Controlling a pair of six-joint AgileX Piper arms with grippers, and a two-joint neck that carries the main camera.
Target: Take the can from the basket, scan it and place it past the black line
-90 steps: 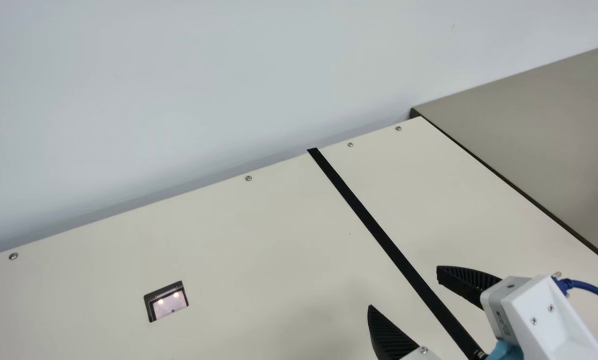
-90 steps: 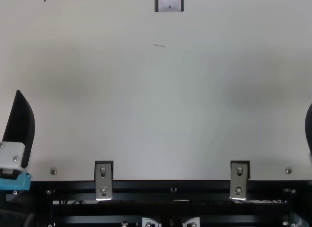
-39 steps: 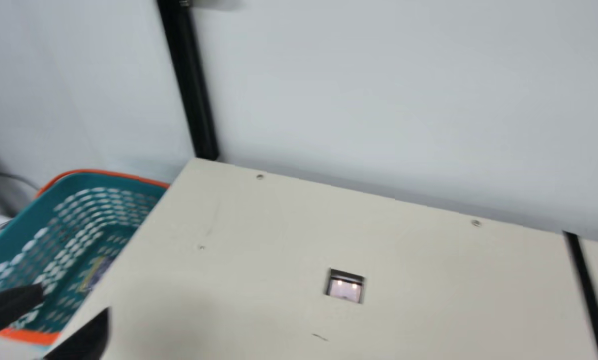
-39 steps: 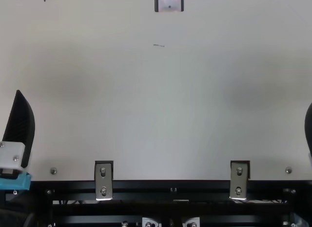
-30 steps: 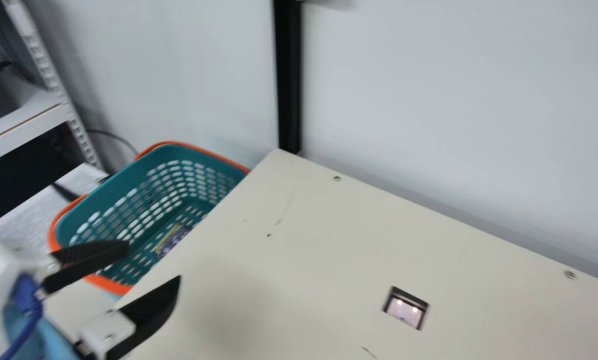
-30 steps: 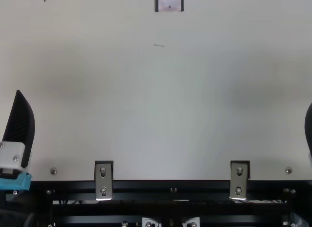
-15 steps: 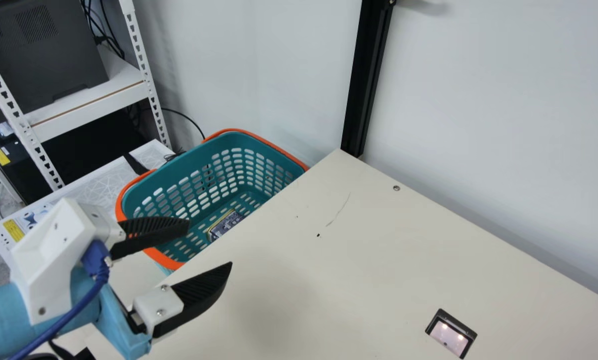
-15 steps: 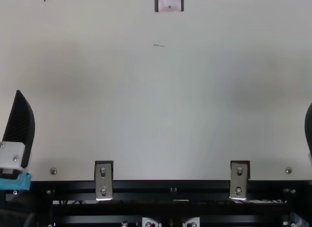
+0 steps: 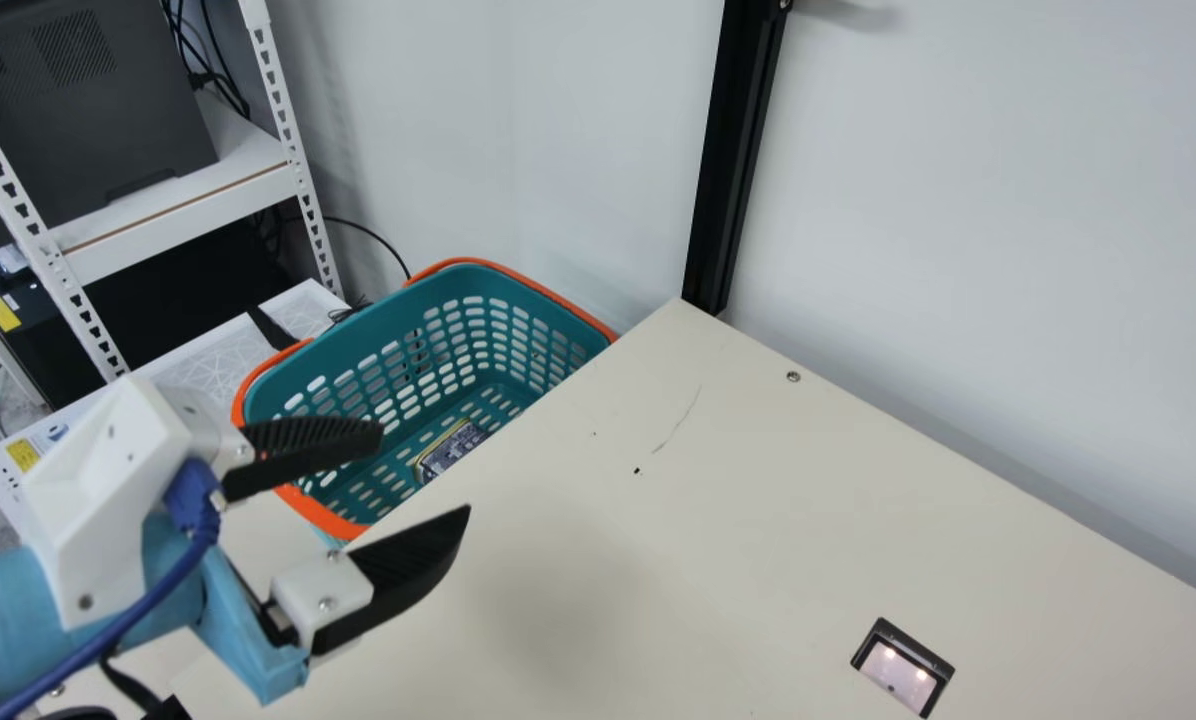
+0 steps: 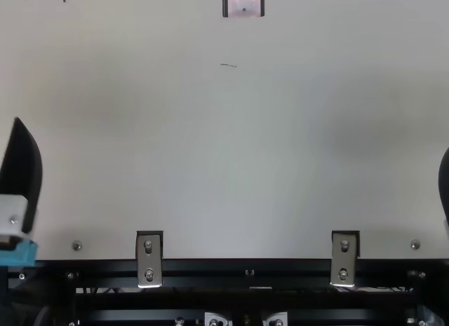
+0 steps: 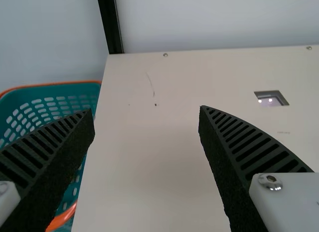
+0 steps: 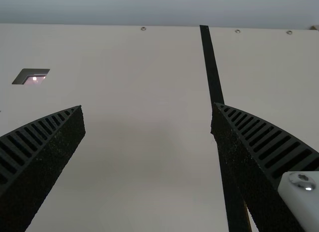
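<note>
Inside teal basket [image 9: 388, 320], on bottom: patterned can [image 9: 450, 449]. Left pincer [image 9: 425, 471], near basket, spread apart; right pincer [image 10: 445, 186] likewise.

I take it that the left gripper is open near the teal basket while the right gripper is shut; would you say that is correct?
Not quite: the right gripper is open too, its jaws wide apart in the right wrist view. The left gripper is indeed open near the teal basket.

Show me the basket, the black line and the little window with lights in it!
Basket [image 9: 458, 282]: main view, on its teal inside wall, just under the orange rim.
Black line [image 12: 211, 67]: right wrist view, on its far part.
Little window [image 9: 896, 672]: main view, on its pinkish glass.
</note>
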